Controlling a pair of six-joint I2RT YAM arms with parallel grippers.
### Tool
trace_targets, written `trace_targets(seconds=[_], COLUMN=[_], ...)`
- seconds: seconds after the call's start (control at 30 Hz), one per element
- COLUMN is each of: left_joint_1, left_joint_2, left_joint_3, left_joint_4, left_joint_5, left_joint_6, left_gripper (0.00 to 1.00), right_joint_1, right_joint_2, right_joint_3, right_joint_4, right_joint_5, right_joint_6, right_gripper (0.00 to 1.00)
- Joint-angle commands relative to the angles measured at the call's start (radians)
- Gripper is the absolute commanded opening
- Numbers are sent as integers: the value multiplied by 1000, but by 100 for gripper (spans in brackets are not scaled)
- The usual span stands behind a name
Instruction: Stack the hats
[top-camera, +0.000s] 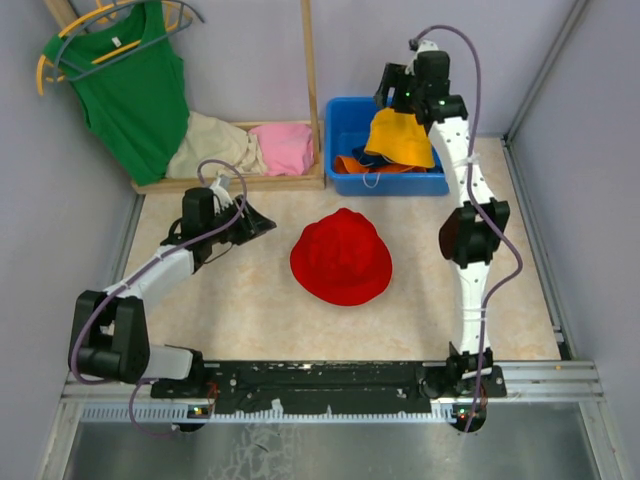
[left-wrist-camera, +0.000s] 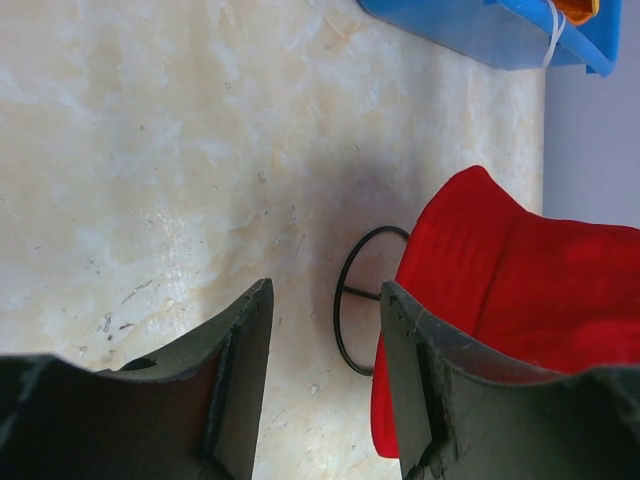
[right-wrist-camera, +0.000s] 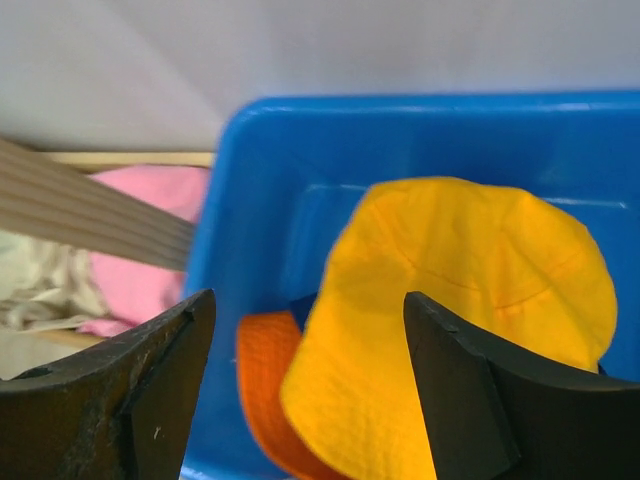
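— Right gripper (right-wrist-camera: 310, 305) is wide open, holding nothing, above the yellow-orange hat (right-wrist-camera: 460, 300) in the blue bin (right-wrist-camera: 250, 190).
— And the left gripper (left-wrist-camera: 325, 295)?
— Open too, empty, beside the red hat (left-wrist-camera: 520, 300) on the table (left-wrist-camera: 150, 150).

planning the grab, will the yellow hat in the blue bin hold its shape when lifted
Probably flops: the yellow hat looks like soft cloth, its brim bent unevenly. Likely light, being thin fabric. It overlaps the orange hat in the blue bin, so it may drag that along.
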Motion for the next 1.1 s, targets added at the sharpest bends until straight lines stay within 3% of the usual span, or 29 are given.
trace_targets(seconds=[0.0, 0.23, 0.67, 0.77, 0.97, 1.07], left_joint_1=[12, 21, 39, 45, 57, 61], left_joint_2=[-3, 2, 65, 76, 103, 106], left_joint_3=[31, 51, 91, 100, 126, 152], left_joint_4=[-16, -29, -33, -34, -32, -36], left_joint_5=[13, -2, -1, 2, 25, 44], left_joint_6=[33, 47, 58, 61, 66, 70], left_gripper=[53, 54, 54, 53, 53, 53], right_joint_1=[-1, 19, 19, 19, 19, 19], right_joint_2=[61, 102, 207, 219, 184, 118], right_joint_3=[44, 26, 44, 48, 57, 59], right_joint_4=[46, 108, 129, 131, 126, 121], right_joint_5=[202, 387, 351, 367, 384, 378], right_joint_6=[-59, -92, -45, -44, -50, -49], right_gripper=[76, 77, 72, 56, 0, 0])
